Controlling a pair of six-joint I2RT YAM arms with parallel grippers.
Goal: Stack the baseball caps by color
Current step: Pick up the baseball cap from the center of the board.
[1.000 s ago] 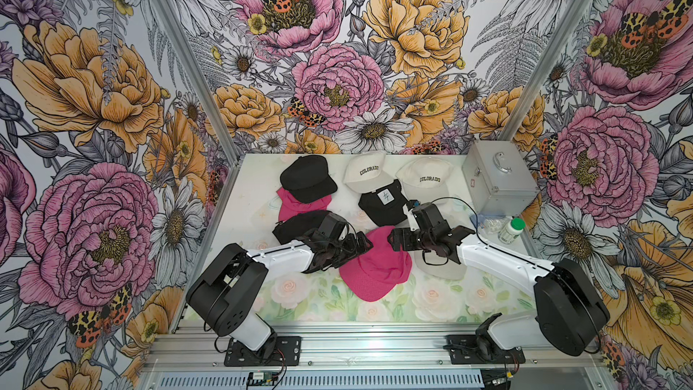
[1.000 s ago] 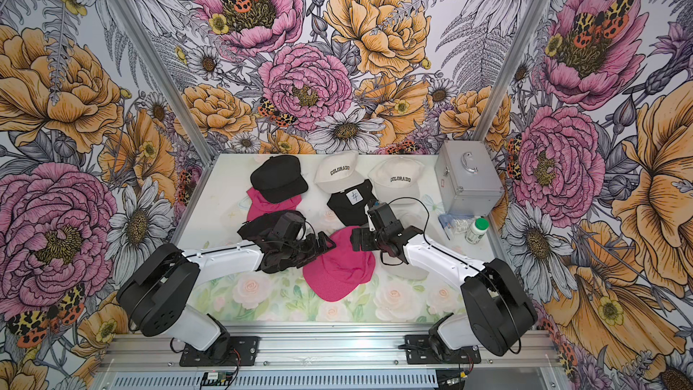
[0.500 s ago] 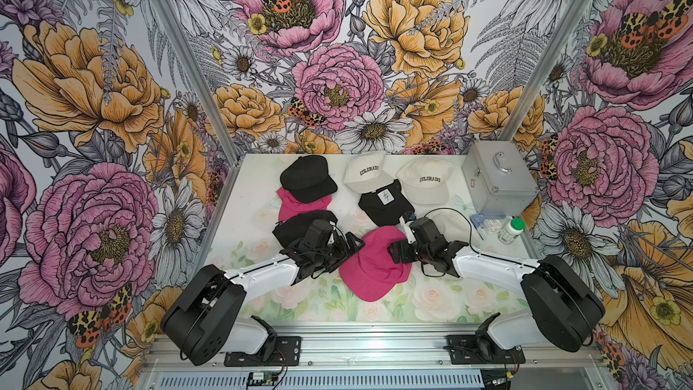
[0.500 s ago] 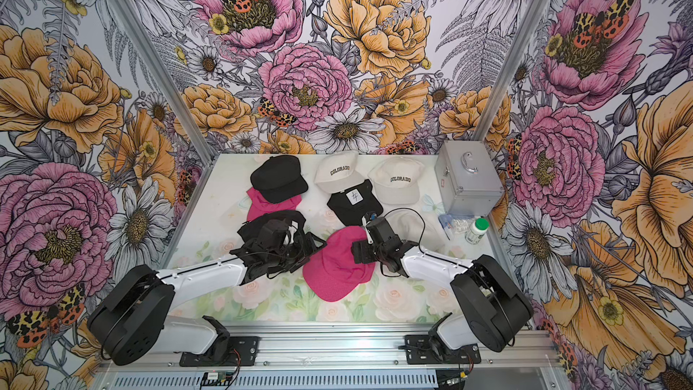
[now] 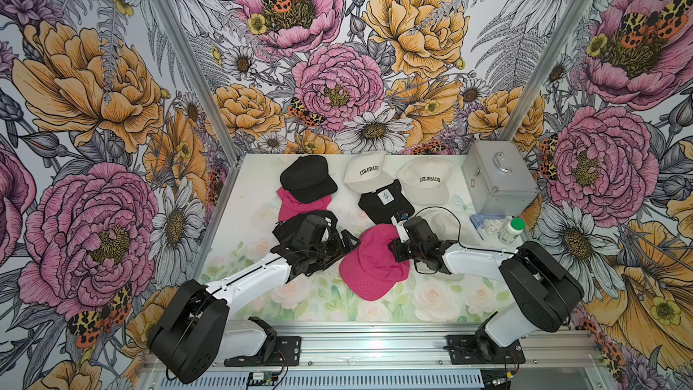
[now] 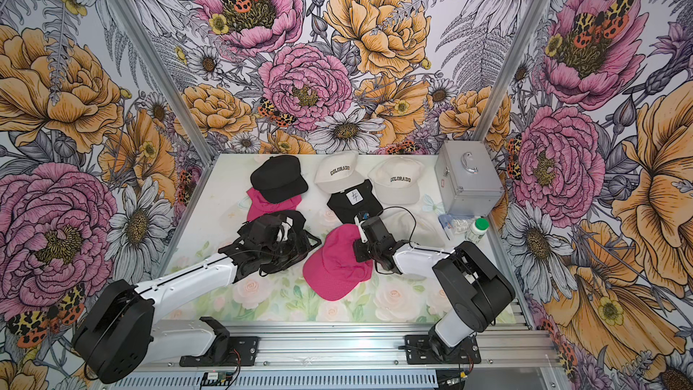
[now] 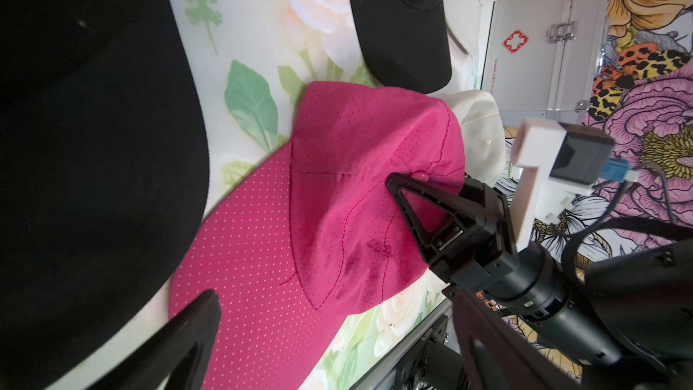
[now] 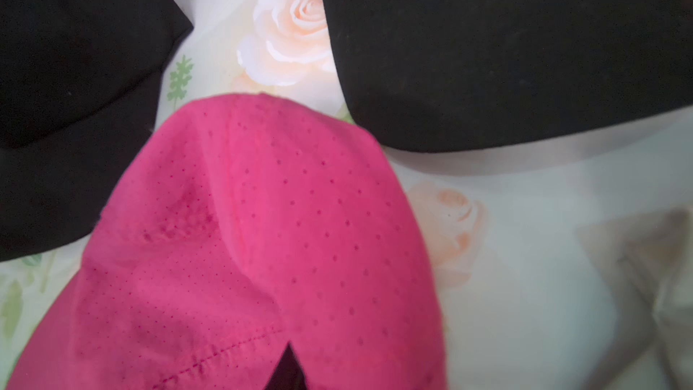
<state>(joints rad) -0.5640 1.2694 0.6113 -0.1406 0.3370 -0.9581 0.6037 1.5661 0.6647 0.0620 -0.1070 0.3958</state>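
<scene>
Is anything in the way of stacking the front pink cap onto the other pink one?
Yes. A black cap lies on top of the far pink cap. Between that and the front pink cap lie a second black cap and the open left gripper.

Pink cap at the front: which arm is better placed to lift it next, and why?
Right. The right gripper pinches the front pink cap at its crown, fabric bunched between its jaws. The left gripper stands open nearby, holding nothing.

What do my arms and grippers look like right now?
Left arm and right arm: white links, black joint housings. Right gripper's fingers are black open triangular frames; a white bracket carries its black camera, with blue plug and looping black cable.
</scene>
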